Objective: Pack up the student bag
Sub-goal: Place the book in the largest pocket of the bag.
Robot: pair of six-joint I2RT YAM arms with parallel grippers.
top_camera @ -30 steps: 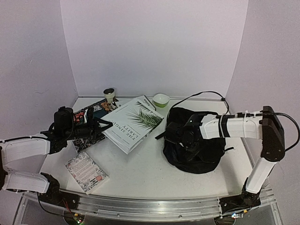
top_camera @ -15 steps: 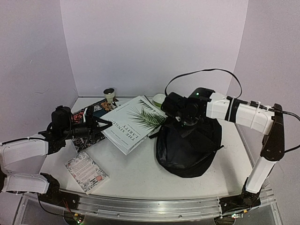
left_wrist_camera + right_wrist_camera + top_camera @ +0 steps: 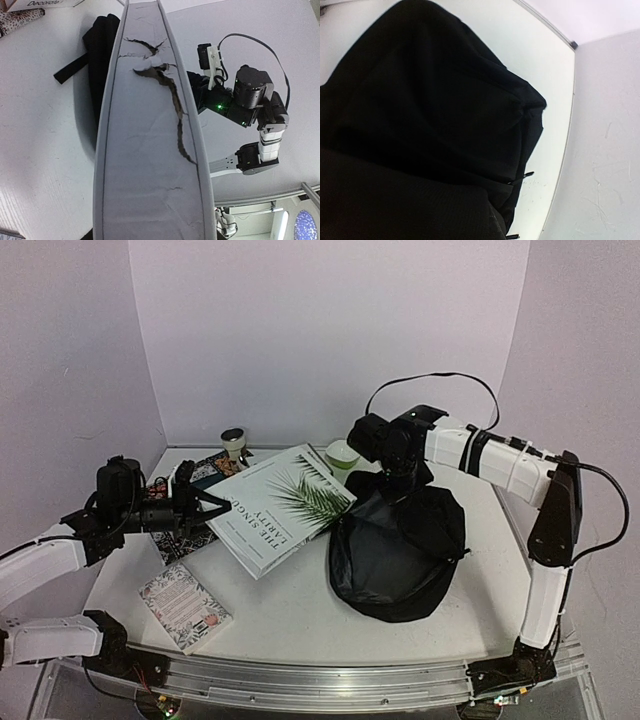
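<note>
The student bag (image 3: 395, 550) is a black soft backpack on the right half of the table. My right gripper (image 3: 398, 478) is shut on its top edge and holds that fabric up, so the bag hangs slack beneath it. In the right wrist view black fabric (image 3: 420, 125) fills the left and middle of the frame and hides the fingers. My left gripper (image 3: 207, 508) is shut on the left edge of a large white book with a palm leaf (image 3: 285, 505), tilted off the table. In the left wrist view the book's cracked spine (image 3: 150, 150) fills the middle, with the bag (image 3: 100, 50) beyond it.
A small pink-patterned book (image 3: 185, 606) lies front left. A patterned mat with a dark teal plate (image 3: 192, 485) lies under my left gripper. A cup (image 3: 233, 440) and a green bowl (image 3: 343, 452) stand by the back wall. A black cable loops above the right arm.
My right gripper rose and swung toward the back wall with the bag's top, pulling the bag up and left. My left arm drew back left and the big book tilted up.
</note>
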